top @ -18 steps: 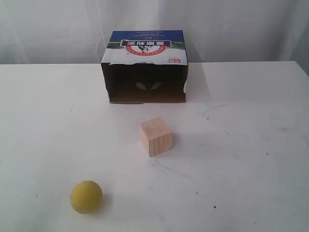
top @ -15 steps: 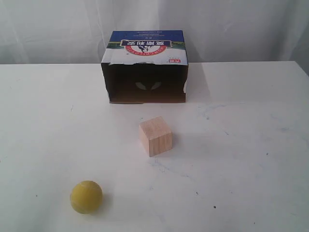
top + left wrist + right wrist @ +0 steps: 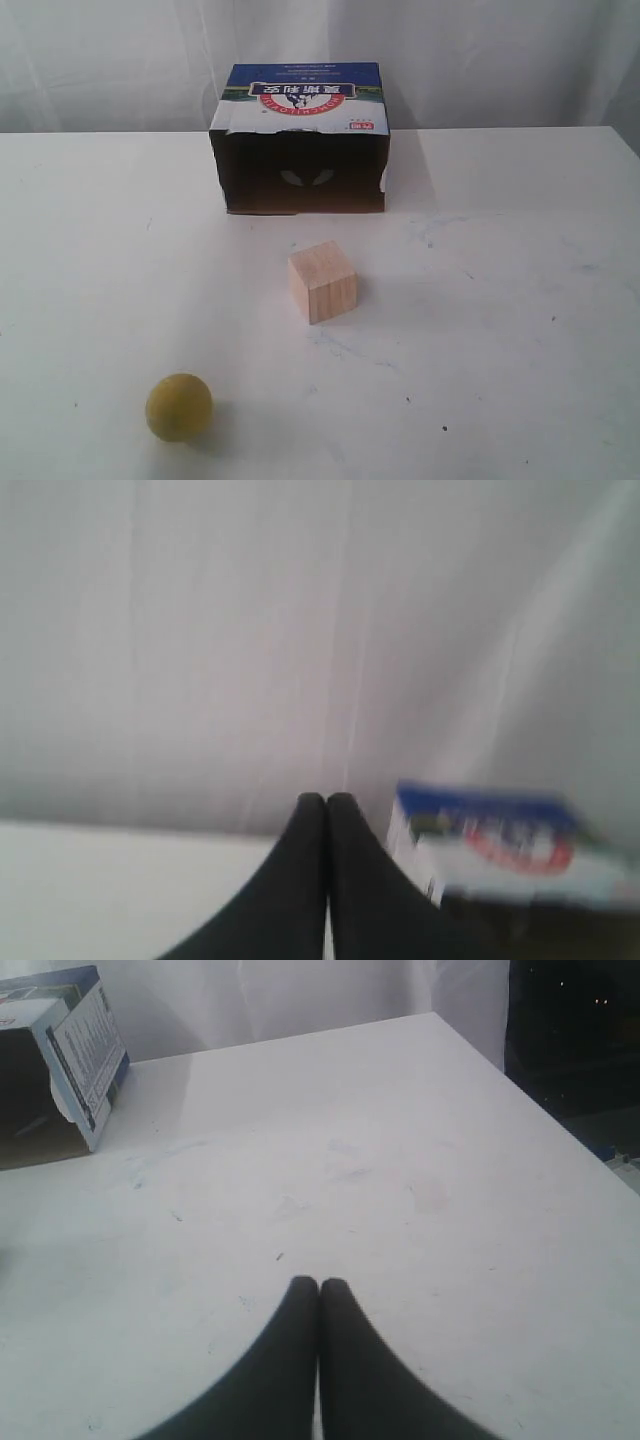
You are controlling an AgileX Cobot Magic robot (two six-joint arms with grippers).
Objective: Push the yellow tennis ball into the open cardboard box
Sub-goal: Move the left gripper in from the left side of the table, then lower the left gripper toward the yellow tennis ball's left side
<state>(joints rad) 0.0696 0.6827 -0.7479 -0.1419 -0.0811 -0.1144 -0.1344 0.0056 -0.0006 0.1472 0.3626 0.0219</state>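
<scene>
The yellow tennis ball [image 3: 179, 407] rests on the white table near the front left of the exterior view. The open cardboard box [image 3: 301, 140] lies on its side at the back centre, its dark opening facing the front, blue printed panel on top. Neither arm shows in the exterior view. In the left wrist view my left gripper [image 3: 326, 800] is shut on nothing, held high, with the box [image 3: 485, 845] blurred beyond it. My right gripper [image 3: 319, 1285] is also shut and empty above bare table, with the box [image 3: 60, 1065] off at the far corner of that view.
A pale wooden cube [image 3: 322, 281] stands between the ball and the box, slightly right of the straight line between them. White curtains hang behind the table. The table's right edge [image 3: 560, 1125] drops off to a dark area.
The ball, cube and box have stayed put. A faint shadow has spread over the table at the left of the exterior view. The left wrist view is blurred with motion.
</scene>
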